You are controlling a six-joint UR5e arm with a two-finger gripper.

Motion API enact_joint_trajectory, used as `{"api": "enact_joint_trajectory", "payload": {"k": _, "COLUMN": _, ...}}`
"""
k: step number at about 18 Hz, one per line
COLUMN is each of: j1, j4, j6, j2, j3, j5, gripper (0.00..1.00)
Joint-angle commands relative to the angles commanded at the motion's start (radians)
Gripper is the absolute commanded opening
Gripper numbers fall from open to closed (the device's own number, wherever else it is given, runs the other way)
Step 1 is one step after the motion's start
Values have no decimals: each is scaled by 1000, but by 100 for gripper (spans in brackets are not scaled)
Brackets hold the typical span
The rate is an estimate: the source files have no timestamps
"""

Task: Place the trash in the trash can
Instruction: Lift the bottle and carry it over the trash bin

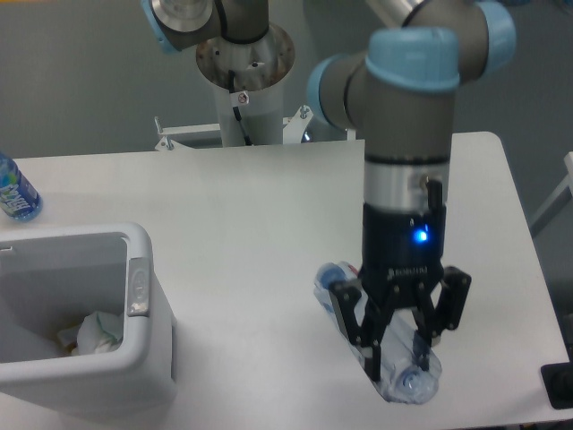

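My gripper (pixel 397 354) hangs high over the table's front right, close to the camera, shut on the clear crinkled bottle (pixel 413 383). The bottle runs slantwise between the fingers, its blue-capped end up left and its other end down right. At the left front stands the white trash can (pixel 143 267), with a grey latch on its right wall. Inside it lies a crumpled white wrapper (pixel 97 331).
A blue-labelled bottle (pixel 14 193) stands at the table's far left edge. The robot's base column (pixel 243 81) rises behind the table. A black object (pixel 560 385) sits at the front right corner.
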State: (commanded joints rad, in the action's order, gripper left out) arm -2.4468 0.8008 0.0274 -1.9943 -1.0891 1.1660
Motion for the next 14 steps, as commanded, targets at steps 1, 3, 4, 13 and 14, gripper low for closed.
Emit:
{"api": "enact_joint_trajectory", "payload": {"k": 1, "j1": 20, "j4": 0, "j6": 17, "j2": 9, "j3": 0, "j5": -5, "gripper": 55}}
{"api": "enact_joint_trajectory", "payload": {"k": 3, "j1": 69, "j4": 0, "j6": 32, "j2": 32, "j3": -3, "j5": -6, "gripper": 55}}
{"api": "enact_joint_trajectory", "payload": {"k": 4, "j1": 92, "j4": 2, "j6": 34, "j2": 40, "j3": -6, "j5": -6, "gripper": 55}}
{"api": "enact_joint_trajectory", "payload": {"k": 13, "j1": 264, "j4": 0, "j6": 106, "j2": 48, "j3": -26, "j5": -8, "gripper": 55}}
{"api": "enact_joint_trajectory", "payload": {"k": 14, "j1": 281, "j4": 0, "j6": 106, "j2": 46, "j3": -29, "j5": -8, "gripper": 55}}
